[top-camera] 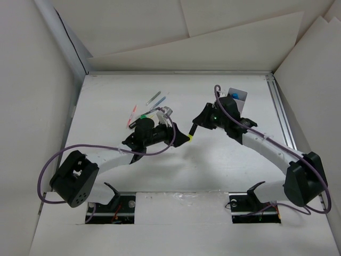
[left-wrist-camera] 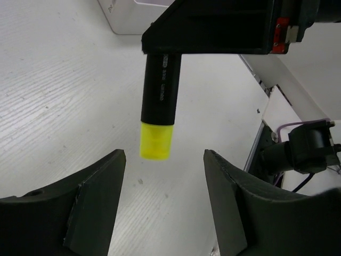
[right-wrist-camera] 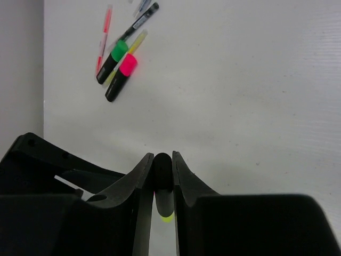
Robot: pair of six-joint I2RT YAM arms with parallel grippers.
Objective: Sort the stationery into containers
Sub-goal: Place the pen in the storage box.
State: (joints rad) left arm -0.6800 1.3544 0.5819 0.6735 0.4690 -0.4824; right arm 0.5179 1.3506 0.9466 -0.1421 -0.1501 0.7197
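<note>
My right gripper (top-camera: 196, 127) is shut on the black body of a yellow-ended highlighter (top-camera: 190, 137) and holds it above the table's middle. In the right wrist view the gripper (right-wrist-camera: 162, 157) pinches the highlighter (right-wrist-camera: 163, 173). My left gripper (top-camera: 178, 134) is open just left of it. In the left wrist view the highlighter (left-wrist-camera: 158, 106) hangs ahead of the open gripper (left-wrist-camera: 165, 176), untouched. Loose stationery (top-camera: 144, 113) lies at the back left, among it a green-ended highlighter (right-wrist-camera: 112, 60), a pink-ended one (right-wrist-camera: 121, 74) and thin pens (right-wrist-camera: 104, 37). The pale box (top-camera: 238, 96) holds a blue-ended highlighter (top-camera: 235, 96).
White panels wall in the table on the left, back and right. A metal rail (top-camera: 282, 117) runs along the right edge. The left arm's dark body (right-wrist-camera: 42, 160) fills the lower left of the right wrist view. A pale box corner (left-wrist-camera: 133, 16) shows beyond the held highlighter.
</note>
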